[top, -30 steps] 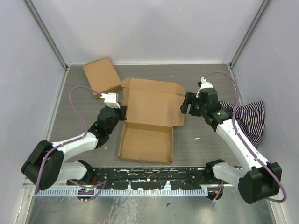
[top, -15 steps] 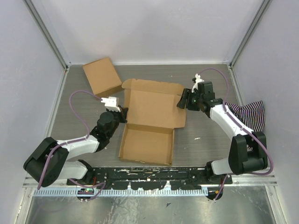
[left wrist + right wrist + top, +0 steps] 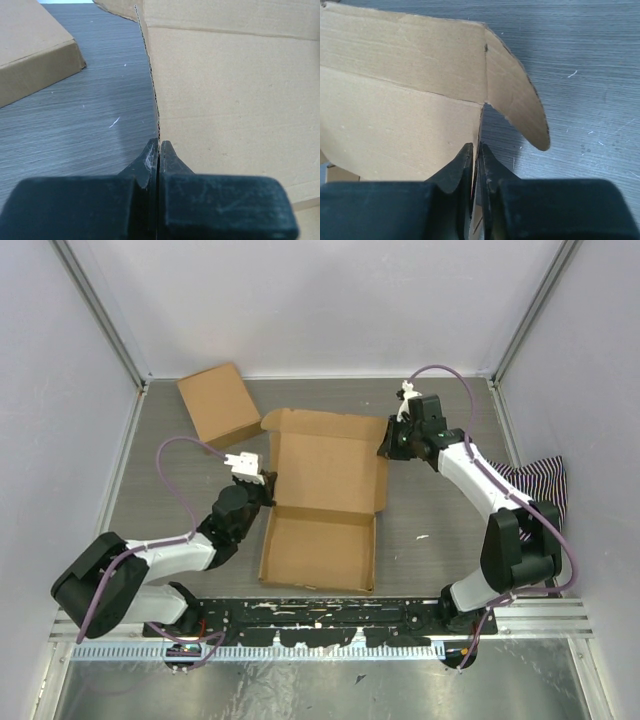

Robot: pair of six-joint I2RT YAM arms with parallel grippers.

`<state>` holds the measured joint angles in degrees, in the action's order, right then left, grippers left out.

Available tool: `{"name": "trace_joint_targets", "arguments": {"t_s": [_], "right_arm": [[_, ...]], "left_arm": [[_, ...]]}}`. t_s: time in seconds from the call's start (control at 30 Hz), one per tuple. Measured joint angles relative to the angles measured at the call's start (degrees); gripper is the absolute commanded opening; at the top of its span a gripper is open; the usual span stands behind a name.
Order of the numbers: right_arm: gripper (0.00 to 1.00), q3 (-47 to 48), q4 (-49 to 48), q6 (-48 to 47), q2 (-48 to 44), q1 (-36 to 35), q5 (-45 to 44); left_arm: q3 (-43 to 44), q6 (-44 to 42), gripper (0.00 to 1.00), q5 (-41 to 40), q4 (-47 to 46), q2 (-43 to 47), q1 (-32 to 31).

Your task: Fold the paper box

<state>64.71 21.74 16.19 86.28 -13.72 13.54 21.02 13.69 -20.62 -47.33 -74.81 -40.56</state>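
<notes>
The paper box (image 3: 325, 475) lies in the middle of the table, its shallow tray (image 3: 318, 548) nearest the arms and its lid panel stretched out behind. My left gripper (image 3: 268, 480) is shut on the lid's left side flap, which stands on edge between its fingertips (image 3: 159, 145) in the left wrist view. At the lid's right edge, my right gripper (image 3: 386, 447) is shut on the thin upright side flap (image 3: 481, 125). Beyond that grip, a rounded corner tab (image 3: 520, 107) of the box curls outward over the table.
A smaller closed brown cardboard box (image 3: 218, 405) sits at the back left, also in the left wrist view (image 3: 30, 55). A striped cloth (image 3: 530, 485) lies by the right wall. Grey walls close in on three sides.
My right gripper moved left and back to the lid's right edge and closed on its side flap, which now stands up. The left gripper stayed shut on the left flap.
</notes>
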Motion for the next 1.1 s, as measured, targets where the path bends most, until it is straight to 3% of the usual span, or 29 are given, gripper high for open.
{"name": "trace_joint_targets", "arguments": {"t_s": [0.13,0.23,0.3,0.33,0.47,0.57,0.67,0.83,1.1], "right_arm": [[0.01,2.40,2.51,0.02,1.11,-1.81,-4.35],[0.01,2.58,3.30,0.09,1.09,-2.38,-6.99],[0.01,2.56,3.17,0.00,0.92,-2.71,-8.52],[0.01,2.38,2.78,-0.07,0.59,-3.02,-9.46],[0.01,-1.09,-1.42,-1.90,-3.82,-4.87,-13.66],[0.01,-4.96,-5.97,-4.52,-8.57,-6.16,-16.79],[0.01,-10.78,-12.24,-7.74,-14.43,-7.23,-19.28],[0.01,-23.58,-24.39,-11.02,-25.42,-7.91,-20.94],[0.01,-31.65,-32.87,-11.43,-32.87,-8.04,-22.10]], "left_arm": [[-1.22,-1.75,0.00,-2.08,-0.42,1.27,-1.27],[-1.44,-2.43,0.02,-2.49,-1.36,2.64,-2.10],[-1.44,-2.67,0.29,-2.62,-2.08,3.21,-2.40],[-1.44,-2.84,0.37,-2.71,-2.10,3.43,-2.49],[-1.27,-3.06,0.58,-3.67,0.15,5.88,-2.75],[0.68,-3.17,0.67,-5.57,6.45,10.40,-2.80],[6.05,-2.75,0.69,-8.76,16.28,14.40,-2.80],[18.67,-2.12,0.63,-12.52,32.04,17.22,-2.78],[36.26,-0.96,0.58,-7.85,54.64,10.05,-2.78]]}}
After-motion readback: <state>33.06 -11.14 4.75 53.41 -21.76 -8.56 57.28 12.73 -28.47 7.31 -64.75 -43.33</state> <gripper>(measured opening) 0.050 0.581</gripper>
